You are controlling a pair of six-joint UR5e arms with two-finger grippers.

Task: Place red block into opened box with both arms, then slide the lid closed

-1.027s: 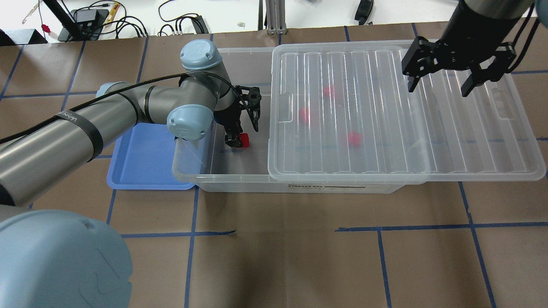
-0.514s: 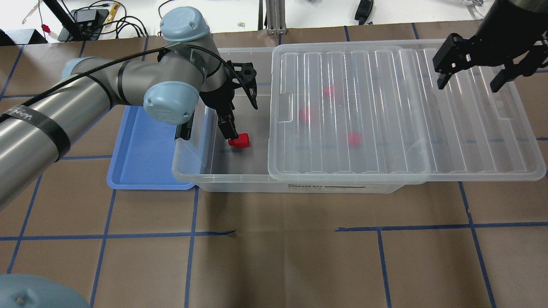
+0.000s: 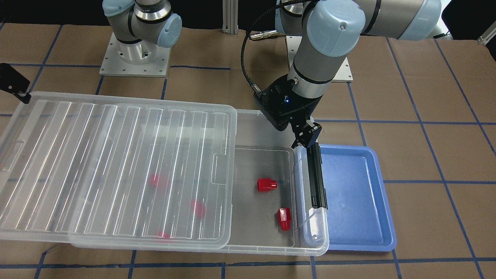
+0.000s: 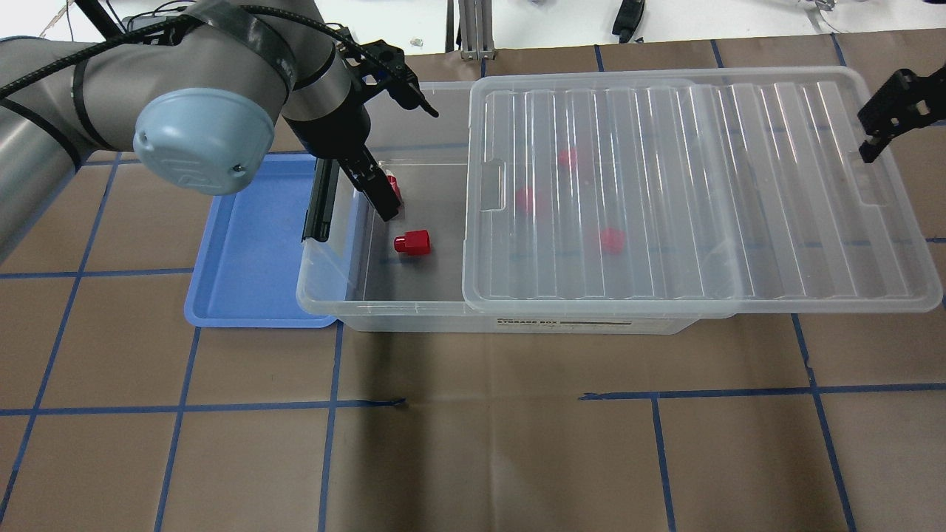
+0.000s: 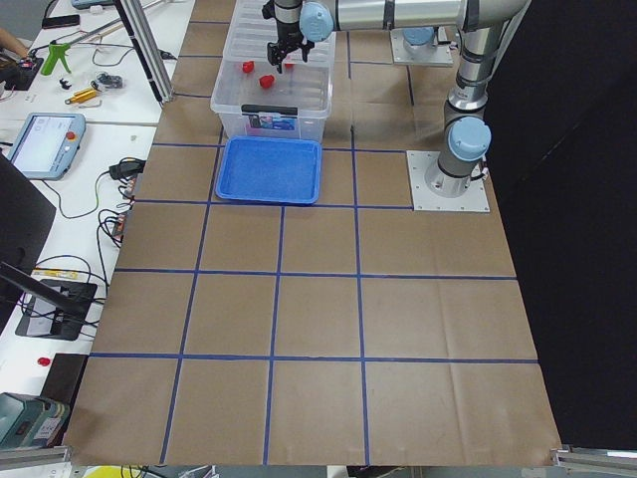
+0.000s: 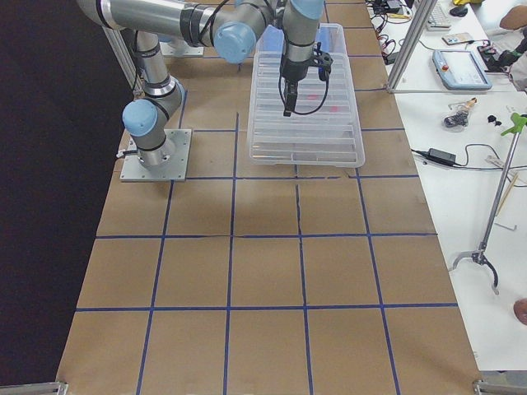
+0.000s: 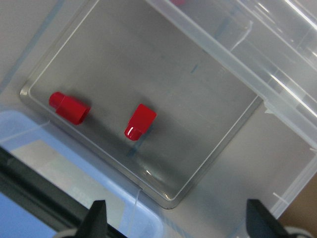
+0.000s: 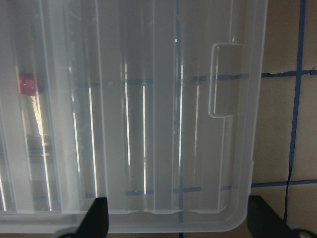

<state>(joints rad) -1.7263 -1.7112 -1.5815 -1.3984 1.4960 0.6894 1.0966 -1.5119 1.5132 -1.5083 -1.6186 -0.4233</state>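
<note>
The red block (image 4: 412,241) lies in the box's (image 4: 325,290) uncovered end. The left gripper (image 4: 403,151) hangs above it, spread wide and empty. The right gripper (image 8: 178,218) gapes empty over the lid (image 4: 665,185).

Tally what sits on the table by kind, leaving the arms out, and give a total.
Red blocks: 5
Clear box: 1
Lid: 1
Blue tray: 1
Total: 8
</note>
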